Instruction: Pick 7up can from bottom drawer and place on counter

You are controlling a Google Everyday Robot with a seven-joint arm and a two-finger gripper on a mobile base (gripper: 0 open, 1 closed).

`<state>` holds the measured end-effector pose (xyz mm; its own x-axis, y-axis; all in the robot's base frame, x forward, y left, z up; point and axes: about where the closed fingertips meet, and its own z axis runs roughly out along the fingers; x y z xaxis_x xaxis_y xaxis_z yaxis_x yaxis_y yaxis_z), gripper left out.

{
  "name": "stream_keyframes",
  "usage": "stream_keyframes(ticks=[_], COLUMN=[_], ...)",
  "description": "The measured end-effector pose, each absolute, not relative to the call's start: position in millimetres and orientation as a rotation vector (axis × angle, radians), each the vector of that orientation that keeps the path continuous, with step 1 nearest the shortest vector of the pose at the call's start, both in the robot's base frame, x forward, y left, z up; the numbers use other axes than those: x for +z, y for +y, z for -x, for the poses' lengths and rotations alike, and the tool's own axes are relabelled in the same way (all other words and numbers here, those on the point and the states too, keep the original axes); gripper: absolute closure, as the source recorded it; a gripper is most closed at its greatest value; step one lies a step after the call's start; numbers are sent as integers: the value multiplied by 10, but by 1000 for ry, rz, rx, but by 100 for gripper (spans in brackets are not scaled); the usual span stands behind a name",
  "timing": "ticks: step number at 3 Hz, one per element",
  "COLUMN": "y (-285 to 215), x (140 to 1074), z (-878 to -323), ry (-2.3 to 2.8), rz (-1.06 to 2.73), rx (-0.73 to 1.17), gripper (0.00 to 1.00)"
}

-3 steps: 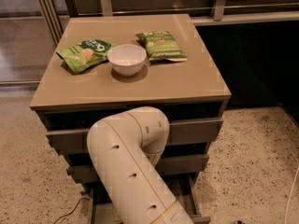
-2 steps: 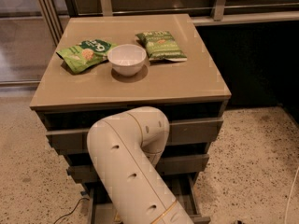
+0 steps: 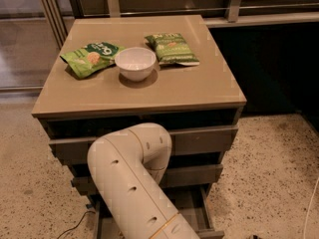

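The counter [image 3: 199, 91] is the glossy tan top of the drawer cabinet. The bottom drawer [image 3: 192, 207] is pulled open at the lower edge of the camera view, and part of its grey floor shows. My cream arm [image 3: 129, 183] bends in front of the drawers and reaches down toward the open drawer. My gripper is not in view; it is hidden behind or below the arm. The 7up can is hidden.
A white bowl [image 3: 135, 62] stands on the counter between two flat green snack bags, one on the left [image 3: 91, 58] and one on the right [image 3: 171, 48]. The two upper drawers [image 3: 204, 139] stand slightly ajar. Speckled floor [image 3: 271, 183] lies to the right. A railing runs behind the cabinet.
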<state>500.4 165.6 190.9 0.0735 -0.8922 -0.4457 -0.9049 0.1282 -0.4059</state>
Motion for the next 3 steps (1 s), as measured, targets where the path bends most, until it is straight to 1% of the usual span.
stream_keyframes(ticks=[2,3], y=[1693,1617], x=[1636,1564], z=[-5120,-5219], ry=[1802,1860], rz=[1715,1702], rx=[-15,-2], gripper=[0,0])
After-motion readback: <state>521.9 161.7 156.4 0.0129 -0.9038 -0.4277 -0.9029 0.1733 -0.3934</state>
